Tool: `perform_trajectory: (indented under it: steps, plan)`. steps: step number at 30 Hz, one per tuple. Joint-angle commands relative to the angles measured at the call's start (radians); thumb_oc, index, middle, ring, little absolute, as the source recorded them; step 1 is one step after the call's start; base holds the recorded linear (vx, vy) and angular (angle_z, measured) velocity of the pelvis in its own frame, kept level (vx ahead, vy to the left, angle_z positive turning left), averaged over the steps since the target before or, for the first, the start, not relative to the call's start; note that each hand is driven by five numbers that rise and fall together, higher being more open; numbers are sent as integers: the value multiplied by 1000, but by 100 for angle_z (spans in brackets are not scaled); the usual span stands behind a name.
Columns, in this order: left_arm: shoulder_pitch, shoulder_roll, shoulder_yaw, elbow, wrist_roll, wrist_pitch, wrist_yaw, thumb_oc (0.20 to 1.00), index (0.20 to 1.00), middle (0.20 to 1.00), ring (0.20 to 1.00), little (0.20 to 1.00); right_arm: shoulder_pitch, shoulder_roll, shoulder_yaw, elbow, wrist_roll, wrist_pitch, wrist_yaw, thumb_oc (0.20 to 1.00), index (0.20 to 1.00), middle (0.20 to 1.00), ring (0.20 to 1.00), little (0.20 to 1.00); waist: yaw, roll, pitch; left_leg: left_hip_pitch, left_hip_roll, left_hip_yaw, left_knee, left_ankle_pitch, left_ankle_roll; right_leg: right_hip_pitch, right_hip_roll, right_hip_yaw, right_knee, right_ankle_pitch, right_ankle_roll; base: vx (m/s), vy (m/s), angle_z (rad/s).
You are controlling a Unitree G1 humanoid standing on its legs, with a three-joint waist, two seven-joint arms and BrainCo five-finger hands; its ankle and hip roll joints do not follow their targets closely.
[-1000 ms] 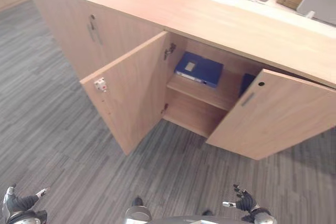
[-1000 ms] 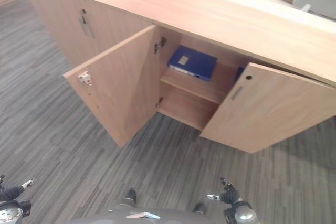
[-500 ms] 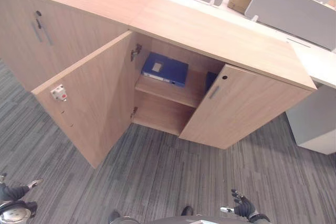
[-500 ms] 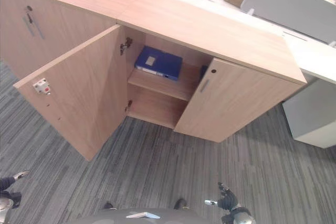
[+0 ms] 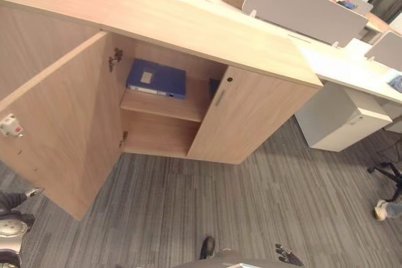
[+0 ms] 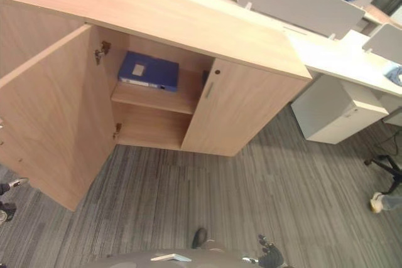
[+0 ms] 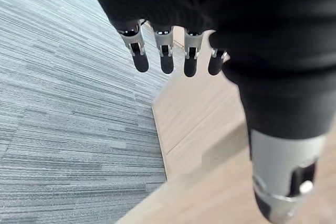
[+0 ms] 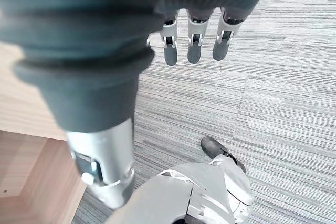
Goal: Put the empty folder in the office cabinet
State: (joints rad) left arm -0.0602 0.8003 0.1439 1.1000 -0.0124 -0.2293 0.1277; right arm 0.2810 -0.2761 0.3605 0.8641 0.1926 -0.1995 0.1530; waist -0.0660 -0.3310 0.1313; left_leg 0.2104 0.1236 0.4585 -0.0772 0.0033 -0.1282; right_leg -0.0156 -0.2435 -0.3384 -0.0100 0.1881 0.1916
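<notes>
Blue folder (image 5: 156, 78) lies flat on cabinet (image 5: 188, 29) upper shelf, left side, long axis along shelf front edge, well ahead of both empty, loose-fingered hands, left hand (image 7: 167, 56) nearer than right hand (image 8: 194, 43).

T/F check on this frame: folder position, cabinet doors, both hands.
1. The blue folder lies flat on the upper shelf of the cabinet. True.
2. The left door is closed. False: it stands wide open.
3. The right hand holds the folder. False: its fingers are straight, over the carpet, holding nothing.
4. The left hand is open and empty. True.
5. The lower shelf holds a second folder. False: what shows of it is bare.
</notes>
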Motion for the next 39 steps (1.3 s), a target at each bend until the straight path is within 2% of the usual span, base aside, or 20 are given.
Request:
perform_trajectory:
  steps: [1,6,8,11,13,15,16,18,19,20,22,25,26,29,31,35,36,37,39]
  plan:
    - [-22,76,-19,2,31,-30,28,1000,1000,1000,1000,1000,-78,-10,18,3,55,-37,-7,1000,1000,1000,1000,1000,30,-10,15,16,5,-26,3,-78,29,-82,-93,45,-39,183,70,57,14,-27]
    - [-44,47,-50,-12,31,-30,23,1000,1000,1000,1000,1000,-70,-2,25,1,50,-36,-6,1000,1000,1000,1000,1000,14,-19,5,35,0,-11,3,-89,31,-81,-91,59,-43,185,70,39,11,-11]
    - [-41,-17,-92,-21,36,-31,6,1000,1000,1000,1000,1000,-67,-4,21,1,41,-32,-2,1000,1000,1000,1000,1000,2,-5,-7,46,-6,-4,2,-97,33,-78,-94,64,-46,181,70,68,13,-8]
    - [-39,-60,-116,-24,36,-32,-5,1000,1000,1000,1000,1000,-69,-6,17,6,33,-28,-2,1000,1000,1000,1000,1000,-4,6,-11,47,-8,-3,1,-98,33,-77,-96,64,-47,175,70,26,8,-1]
    - [-21,-133,-144,-27,23,-35,-30,1000,1000,1000,1000,1000,-70,-12,-2,9,27,-24,-2,1000,1000,1000,1000,1000,-13,33,-18,49,-11,-4,0,-102,34,-78,-98,65,-48,161,70,63,6,-2]
    - [-21,-134,-144,-27,23,-35,-30,1000,1000,1000,1000,1000,-70,-13,-2,9,27,-24,-2,1000,1000,1000,1000,1000,-14,34,-19,49,-11,-4,0,-102,34,-78,-97,65,-48,161,70,34,-4,-3]
    - [-14,-193,-157,-15,3,-35,-41,1000,1000,1000,1000,1000,-70,-15,-18,18,28,-23,-4,1000,1000,1000,1000,1000,-23,58,-25,44,-10,-8,-1,-100,32,-85,-95,69,-50,150,70,31,-1,-3]
    - [-12,-217,-161,-11,-4,-31,-41,1000,1000,1000,1000,1000,-69,-15,-24,17,27,-23,-5,1000,1000,1000,1000,1000,-28,67,-30,42,-9,-9,-2,-98,31,-88,-93,73,-50,147,70,45,-10,-6]
    - [-24,-300,-192,18,-31,-30,-46,1000,1000,1000,1000,1000,-63,-18,-36,29,13,-21,-13,1000,1000,1000,1000,1000,-50,98,-55,40,-7,-7,-5,-94,27,-95,-88,81,-54,128,66,74,-30,-7]
    - [-33,-329,-210,27,-45,-28,-47,1000,1000,1000,1000,1000,-61,-21,-37,37,2,-20,-19,1000,1000,1000,1000,1000,-58,110,-65,39,-6,-9,-7,-90,25,-96,-86,83,-55,121,63,82,-52,0]
    - [-48,-357,-228,32,-61,-26,-46,1000,1000,1000,1000,1000,-62,-23,-39,49,-4,-20,-23,1000,1000,1000,1000,1000,-68,124,-74,35,-3,-12,-9,-86,23,-98,-82,84,-56,113,60,47,-52,-9]
    - [-95,-422,-291,33,-86,-24,-45,1000,1000,1000,1000,1000,-66,-40,-51,54,-17,-19,-39,1000,1000,1000,1000,1000,-103,167,-101,25,12,-15,-10,-75,13,-100,-70,83,-56,89,50,82,-87,-9]
    - [-114,-441,-314,28,-98,-23,-45,1000,1000,1000,1000,1000,-65,-52,-57,52,-21,-19,-43,1000,1000,1000,1000,1000,-121,191,-111,22,21,-12,-10,-70,7,-104,-61,90,-56,79,46,90,-89,-4]
    - [-114,-441,-314,28,-98,-23,-45,1000,1000,1000,1000,1000,-65,-53,-57,52,-21,-18,-42,1000,1000,1000,1000,1000,-120,192,-112,22,21,-11,-10,-70,6,-104,-60,90,-56,78,46,36,-37,-7]
    - [-163,-448,-342,11,-125,-20,-36,1000,1000,1000,1000,1000,-63,-84,-67,40,-29,-18,-46,1000,1000,1000,1000,1000,-154,238,-124,16,40,5,-10,-56,-9,-118,-37,109,-56,62,39,84,-89,-22]
    - [-176,-447,-346,12,-129,-20,-35,1000,1000,1000,1000,1000,-62,-92,-70,36,-30,-18,-47,1000,1000,1000,1000,1000,-162,249,-129,14,45,8,-10,-53,-12,-121,-31,114,-56,57,36,57,-51,-19]
    - [-284,-402,-340,54,-169,-14,-14,1000,1000,1000,1000,1000,-62,-145,-77,22,-29,-20,-46,1000,1000,1000,1000,1000,-209,295,-140,0,78,32,-10,-29,-40,-147,3,137,-55,40,27,115,-118,-5]
    - [-284,-402,-340,54,-169,-14,-14,1000,1000,1000,1000,1000,-62,-145,-77,22,-29,-20,-46,1000,1000,1000,1000,1000,-209,295,-140,0,78,32,-10,-29,-40,-147,3,137,-55,40,27,129,-166,-2]
    - [-419,-304,-336,111,-197,-3,-15,1000,1000,1000,1000,1000,-73,-197,-84,13,-16,-21,-43,1000,1000,1000,1000,1000,-245,329,-141,-35,110,52,-10,-2,-65,-195,34,153,-52,33,23,27,-113,-21]
